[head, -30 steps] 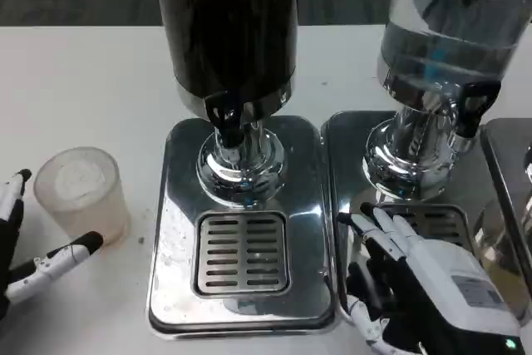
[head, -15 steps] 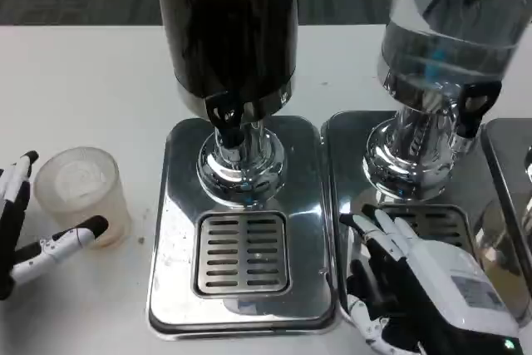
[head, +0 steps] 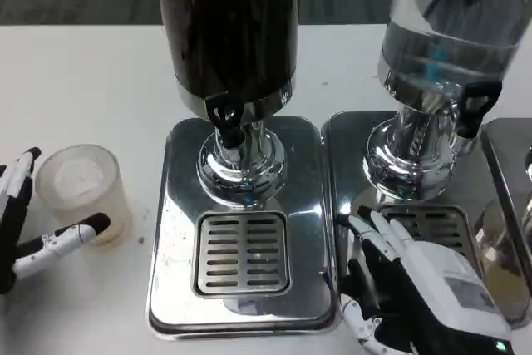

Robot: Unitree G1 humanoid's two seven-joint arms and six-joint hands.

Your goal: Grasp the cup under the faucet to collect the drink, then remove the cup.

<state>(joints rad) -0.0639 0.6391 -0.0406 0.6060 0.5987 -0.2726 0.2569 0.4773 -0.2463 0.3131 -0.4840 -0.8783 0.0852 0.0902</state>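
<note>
Bright even overhead light, glare streaks on chrome drip tray (head: 170, 230), soft shadows on white table (head: 91, 89), mild overall blur, edges slightly soft.

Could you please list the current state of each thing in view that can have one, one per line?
cup: upright on the table left of the drip trays, not under a faucet, no drink visible in it.
dark dispenser: full of dark drink, tap not pouring.
clear dispenser: holding clear liquid, not pouring.
left drip tray: nothing on its grate.
left hand: open, fingers spread beside the cup.
right hand: open, resting over the right drip tray.
</note>
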